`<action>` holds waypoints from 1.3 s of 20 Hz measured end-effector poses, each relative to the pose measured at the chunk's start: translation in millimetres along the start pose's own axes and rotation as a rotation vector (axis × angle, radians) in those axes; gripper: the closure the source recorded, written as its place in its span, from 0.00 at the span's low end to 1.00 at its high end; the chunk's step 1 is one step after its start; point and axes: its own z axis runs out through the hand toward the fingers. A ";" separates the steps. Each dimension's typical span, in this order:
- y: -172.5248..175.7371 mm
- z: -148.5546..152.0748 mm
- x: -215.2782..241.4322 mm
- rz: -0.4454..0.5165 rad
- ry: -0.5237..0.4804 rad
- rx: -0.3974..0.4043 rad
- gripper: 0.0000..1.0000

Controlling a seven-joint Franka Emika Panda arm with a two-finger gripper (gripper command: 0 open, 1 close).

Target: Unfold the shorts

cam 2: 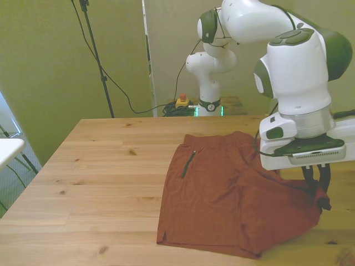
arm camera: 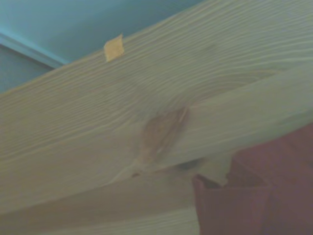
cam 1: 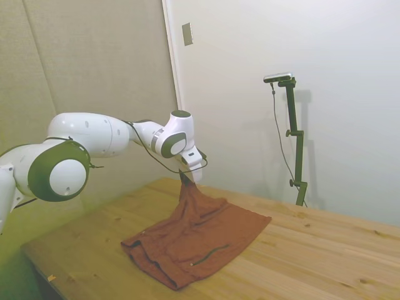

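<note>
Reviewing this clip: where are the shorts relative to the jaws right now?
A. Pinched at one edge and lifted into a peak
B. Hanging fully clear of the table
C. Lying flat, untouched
A: the gripper pinches the shorts into a raised peak while most of the cloth rests on the table.

The robot arm (cam 1: 94,134) is white, with rounded, smooth shells. At the joints there are dark olive-green round caps and rings; one big cap with a white disc in the middle shows in the side view. A thin black cable (cam 1: 153,156) hangs in a loop along the forearm to the wrist. In the front view, the wrist housing has grey-green inlays on top and a pale silver collar below. Under the collar sits a flat white block (cam 2: 304,152) with a narrow grey strip along its lower edge. The end effector (cam 2: 317,180) below it has dark fingers. The base (cam 2: 209,83) is a white column with a dark ring and green lights at the foot.
</note>
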 end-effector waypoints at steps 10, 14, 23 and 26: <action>-21.5 21.6 -23.9 -0.011 -0.038 -0.039 0.00; -31.8 15.8 -32.5 -0.026 -0.035 -0.028 0.00; -12.0 13.7 -9.1 -0.004 0.183 -0.135 0.00; 17.1 0.8 -2.5 -0.006 0.248 -0.254 0.00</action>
